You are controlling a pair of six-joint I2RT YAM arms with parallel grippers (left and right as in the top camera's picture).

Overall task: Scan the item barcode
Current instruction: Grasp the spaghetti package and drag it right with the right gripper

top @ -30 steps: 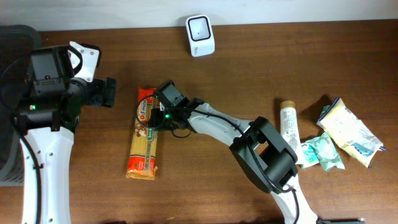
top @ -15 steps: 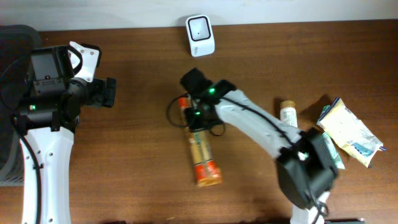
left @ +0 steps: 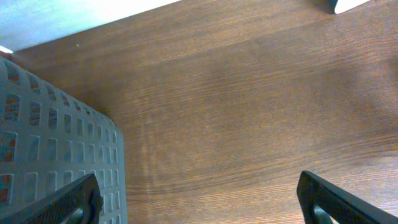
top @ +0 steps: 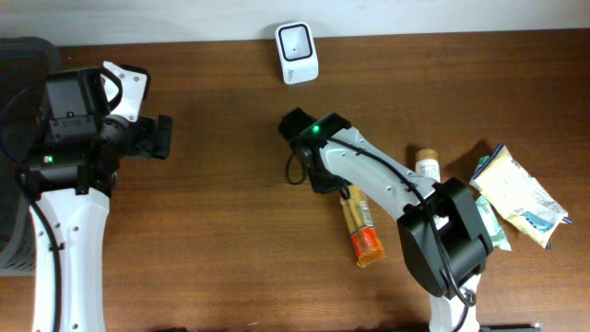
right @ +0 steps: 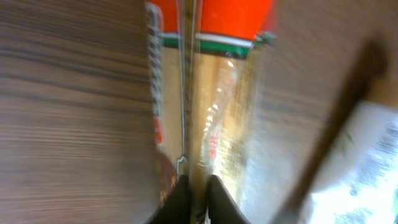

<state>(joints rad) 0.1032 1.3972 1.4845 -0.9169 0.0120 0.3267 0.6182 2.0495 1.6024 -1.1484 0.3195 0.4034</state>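
The pasta packet (top: 359,231) has swung rightward, mid-carry, with the right gripper (top: 334,183) jaws clamped on its end and the left gripper (top: 162,136) jaws apart. Next, its barcode must face the scanner (top: 297,41).

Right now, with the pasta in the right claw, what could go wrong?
The right claw pinches only one end of the spaghetti pack, so the long free end could swing or slip out. A swing to the right could knock the bottle lying close by.

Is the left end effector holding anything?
No, the left end effector stands open above the table, nothing in it.
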